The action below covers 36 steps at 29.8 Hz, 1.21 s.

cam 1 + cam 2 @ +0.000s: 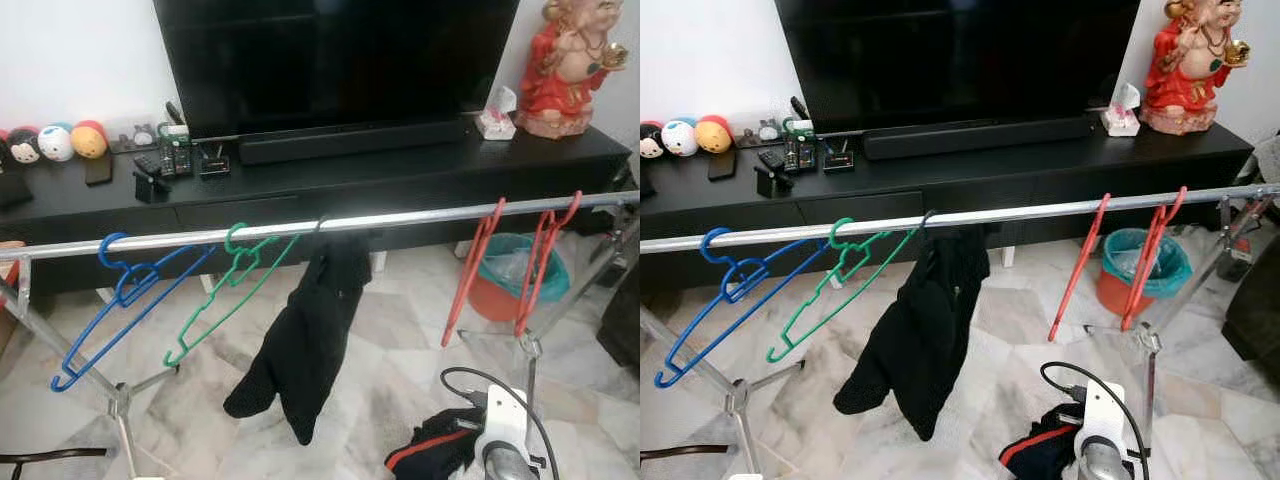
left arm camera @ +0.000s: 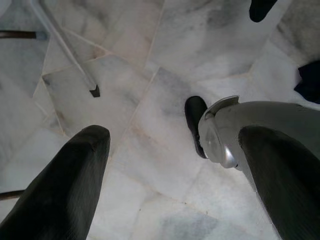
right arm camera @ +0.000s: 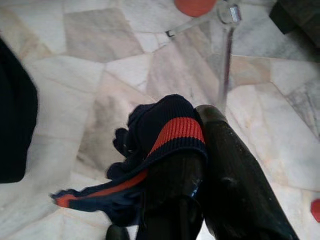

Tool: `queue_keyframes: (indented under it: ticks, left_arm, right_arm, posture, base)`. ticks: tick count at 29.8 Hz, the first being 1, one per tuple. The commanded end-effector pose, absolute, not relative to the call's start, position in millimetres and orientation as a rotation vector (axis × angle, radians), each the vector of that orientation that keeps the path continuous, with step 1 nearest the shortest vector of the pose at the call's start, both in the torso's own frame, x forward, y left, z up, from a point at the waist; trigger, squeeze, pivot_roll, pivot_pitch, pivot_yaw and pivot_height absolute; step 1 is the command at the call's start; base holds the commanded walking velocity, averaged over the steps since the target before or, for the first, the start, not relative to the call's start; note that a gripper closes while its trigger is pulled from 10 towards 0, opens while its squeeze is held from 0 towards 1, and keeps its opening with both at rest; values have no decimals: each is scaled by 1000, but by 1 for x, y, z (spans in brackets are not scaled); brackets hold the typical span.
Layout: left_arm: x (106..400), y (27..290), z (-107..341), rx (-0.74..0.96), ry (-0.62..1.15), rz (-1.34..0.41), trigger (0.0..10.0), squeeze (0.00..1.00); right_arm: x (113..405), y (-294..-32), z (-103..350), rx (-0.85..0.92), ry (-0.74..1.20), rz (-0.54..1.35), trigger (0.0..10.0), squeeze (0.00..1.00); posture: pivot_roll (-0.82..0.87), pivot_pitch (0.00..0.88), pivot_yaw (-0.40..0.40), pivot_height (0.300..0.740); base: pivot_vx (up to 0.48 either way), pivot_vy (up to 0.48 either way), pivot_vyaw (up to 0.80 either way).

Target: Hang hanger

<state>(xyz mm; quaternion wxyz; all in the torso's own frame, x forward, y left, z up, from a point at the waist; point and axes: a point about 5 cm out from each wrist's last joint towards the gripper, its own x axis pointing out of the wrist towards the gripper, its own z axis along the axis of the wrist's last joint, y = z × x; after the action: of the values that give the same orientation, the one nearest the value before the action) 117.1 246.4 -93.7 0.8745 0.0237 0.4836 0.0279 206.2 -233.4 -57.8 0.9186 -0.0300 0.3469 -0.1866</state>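
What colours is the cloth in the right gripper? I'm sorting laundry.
Dark navy knit cloth with a red-orange band, best in the right wrist view.

Silver-white right arm, looping black cable, black fingers.

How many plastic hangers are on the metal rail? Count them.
5: a blue plastic hanger at the rail's left end, a green one beside it, two red ones towards the right, and probably one hidden under the black garment.

Shiny metal rail carries smooth plastic hangers; a matt black cloth garment hangs above the polished marble floor
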Motion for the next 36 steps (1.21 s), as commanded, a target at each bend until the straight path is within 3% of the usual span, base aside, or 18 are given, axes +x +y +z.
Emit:
queue_keyframes:
  ticks: [1, 16, 25, 36]
  left_arm:
    - [113, 247, -95, 59, 1025, 58, 10000, 0]
    - [114, 247, -95, 62, 1025, 60, 10000, 0]
    - [113, 249, -95, 62, 1018, 90, 10000, 0]
    - [120, 253, -87, 95, 877, 164, 10000, 0]
  right_arm:
    - [207, -236, -56, -63, 709, -389, 10000, 0]
    - [205, -236, -59, -62, 728, -377, 10000, 0]
    - [201, -235, -62, -59, 749, -337, 10000, 0]
    - [192, -236, -67, -35, 786, -333, 10000, 0]
  posture:
    - [-105, 0, 7, 740]
    - [-104, 0, 6, 740]
    - [-102, 0, 6, 740]
    - [-91, 0, 1, 740]
  base:
    - [0, -311, 0]
    - [0, -378, 0]
    - [0, 0, 135]
    - [0, 0, 194]
